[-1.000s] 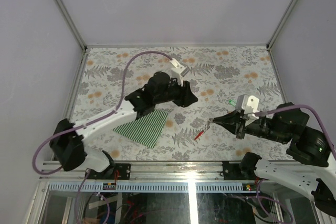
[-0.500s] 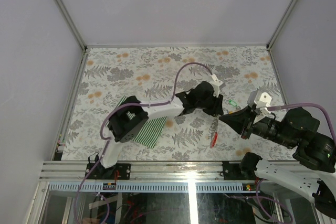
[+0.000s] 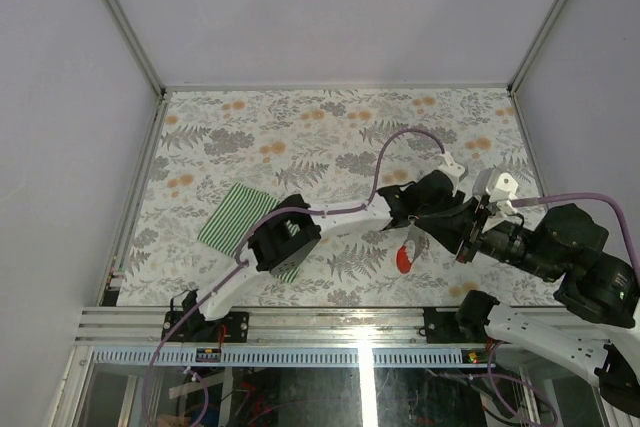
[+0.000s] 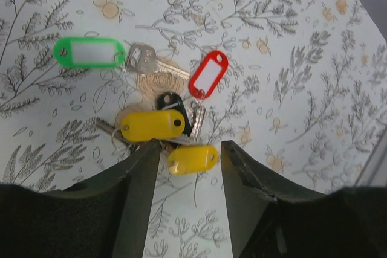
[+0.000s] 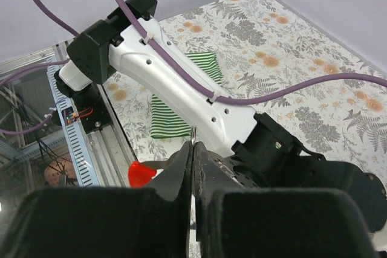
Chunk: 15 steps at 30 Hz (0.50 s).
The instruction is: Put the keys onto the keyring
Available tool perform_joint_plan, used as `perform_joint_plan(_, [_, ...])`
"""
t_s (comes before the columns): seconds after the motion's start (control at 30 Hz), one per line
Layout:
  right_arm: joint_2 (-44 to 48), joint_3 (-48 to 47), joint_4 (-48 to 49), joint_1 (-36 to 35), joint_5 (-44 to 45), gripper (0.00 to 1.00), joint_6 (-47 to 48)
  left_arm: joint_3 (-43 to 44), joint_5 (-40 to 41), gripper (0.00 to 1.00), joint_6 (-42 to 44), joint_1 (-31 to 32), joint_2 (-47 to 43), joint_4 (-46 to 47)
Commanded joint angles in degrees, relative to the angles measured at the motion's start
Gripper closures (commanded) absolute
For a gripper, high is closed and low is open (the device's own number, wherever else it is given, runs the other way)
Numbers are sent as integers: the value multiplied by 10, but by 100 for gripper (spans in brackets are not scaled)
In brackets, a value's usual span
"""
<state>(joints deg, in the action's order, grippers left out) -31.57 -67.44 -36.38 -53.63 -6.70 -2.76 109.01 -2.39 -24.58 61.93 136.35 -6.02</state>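
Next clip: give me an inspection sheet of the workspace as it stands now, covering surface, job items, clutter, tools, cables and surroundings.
Surface: floral table cover, lying flat.
Job's things: keys with coloured tags, bunched on the cover; keyring with its red tag dangling from the right tool.
Clutter: striped cloth, partly under the left arm.
Tools: left tool open, fingers either side of a yellow tag; right tool shut on the keyring.
Cables: purple cable looping along each arm.
Surroundings: plain walls.

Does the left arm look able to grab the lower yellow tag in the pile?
Probably yes: the left gripper hangs with its jaws apart, the lower yellow tag lies in line between them, and nothing rests on top of it.
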Motion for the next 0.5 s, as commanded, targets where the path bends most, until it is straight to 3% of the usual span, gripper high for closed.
perform_joint_plan(0.0, [-3,4,55,-3,-6,100,-12,72,94,51,13,14,36,-60])
perform_joint_plan(0.13, [-4,7,54,-3,-10,100,-13,94,109,47,25,24,51,-61])
perform_joint_plan(0.47, [-4,10,53,-3,-10,100,-17,110,28,51,15,36,69,-12])
